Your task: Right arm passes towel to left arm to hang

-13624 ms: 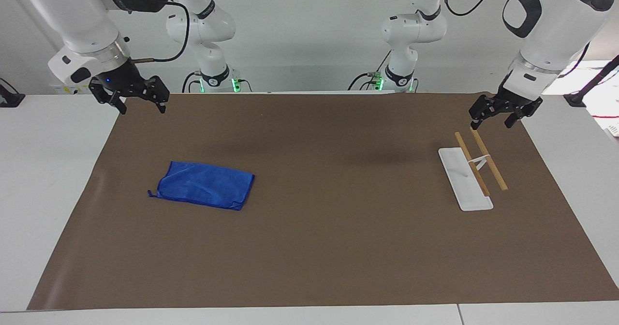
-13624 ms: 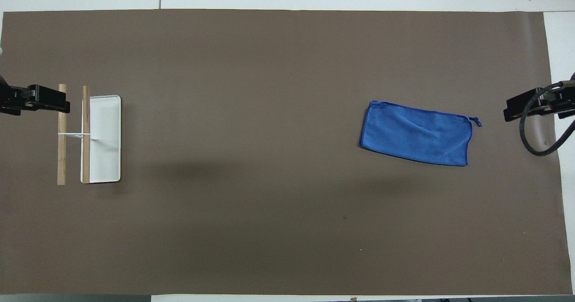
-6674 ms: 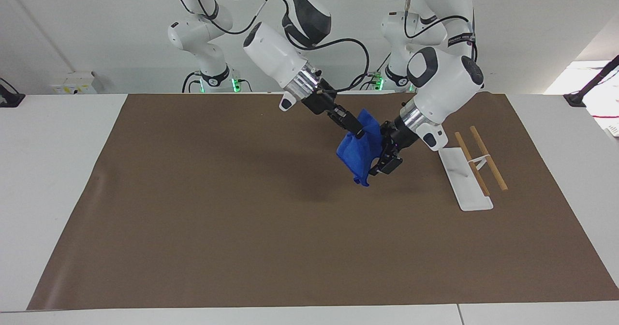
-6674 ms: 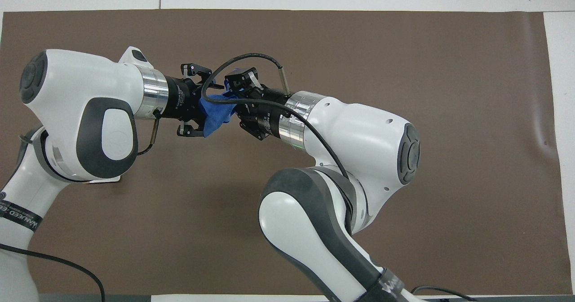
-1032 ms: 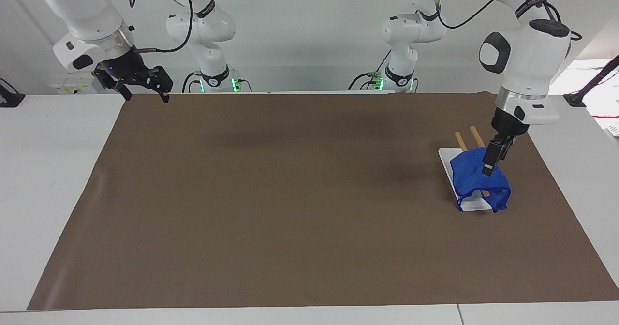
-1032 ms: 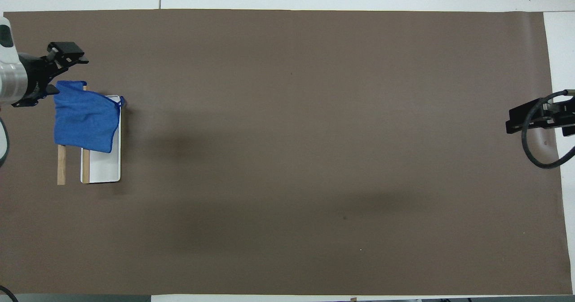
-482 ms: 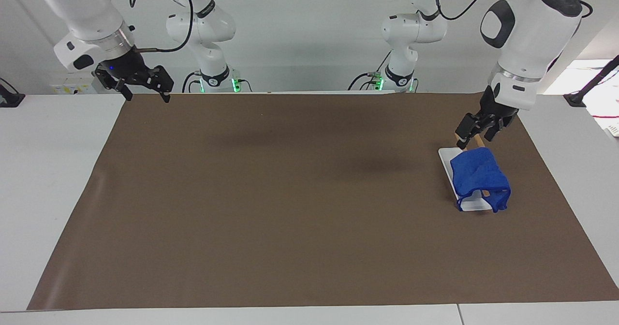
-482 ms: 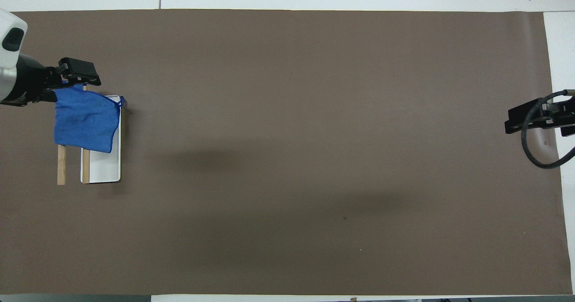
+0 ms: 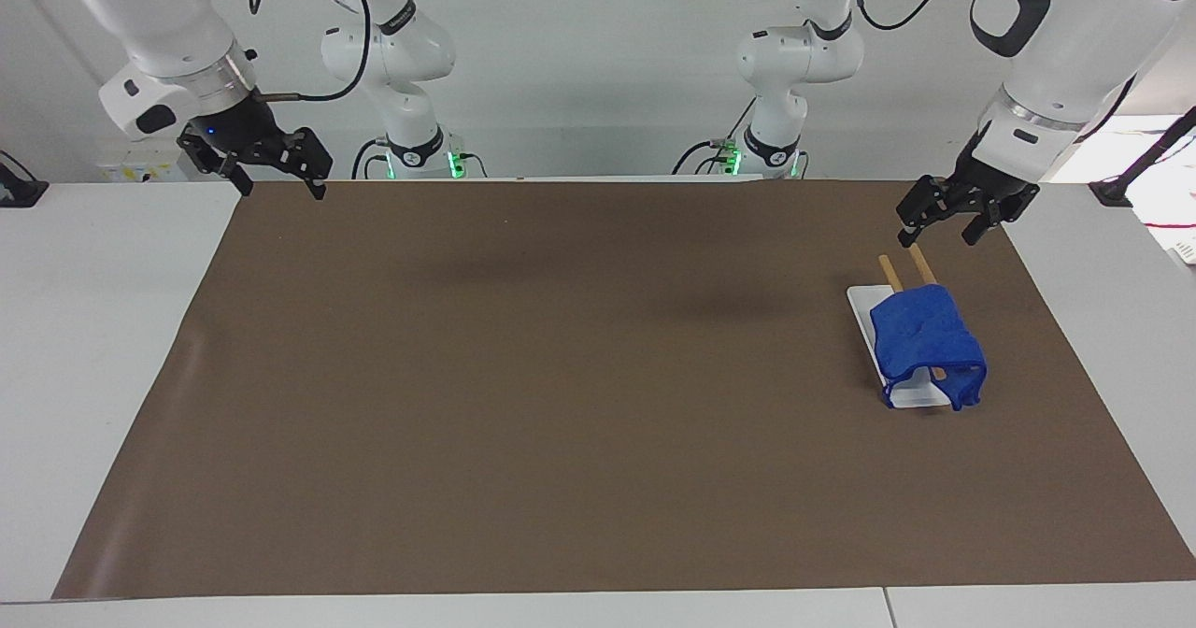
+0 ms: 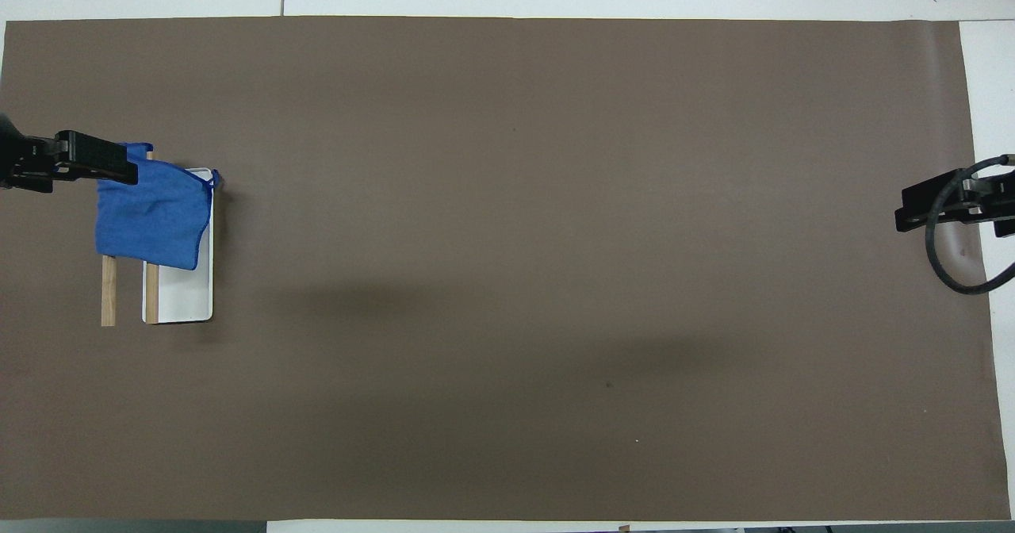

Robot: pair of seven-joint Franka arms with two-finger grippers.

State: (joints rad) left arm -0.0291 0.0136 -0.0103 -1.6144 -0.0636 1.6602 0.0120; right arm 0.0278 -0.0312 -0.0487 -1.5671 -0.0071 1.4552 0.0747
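Towel (image 9: pixel 925 338) sits bunched over the rack (image 9: pixel 911 394) rails, may slide off; left gripper (image 9: pixel 967 219) above, fingers spread, empty; right gripper (image 9: pixel 271 168) likewise, waiting.

Two white jointed robot arms stand at the surface (image 9: pixel 598 535), the right arm (image 9: pixel 159 39) and the left arm (image 9: pixel 1056 39), each ending in one black gripper: the right gripper (image 9: pixel 271 175) and the left gripper (image 9: pixel 944 221). One bright blue cloth towel (image 9: pixel 920 334) is present. One white rectangular rack base (image 10: pixel 186 299) carries two wooden rails (image 10: pixel 109 291). One brown mat (image 9: pixel 561 376) covers the surface.
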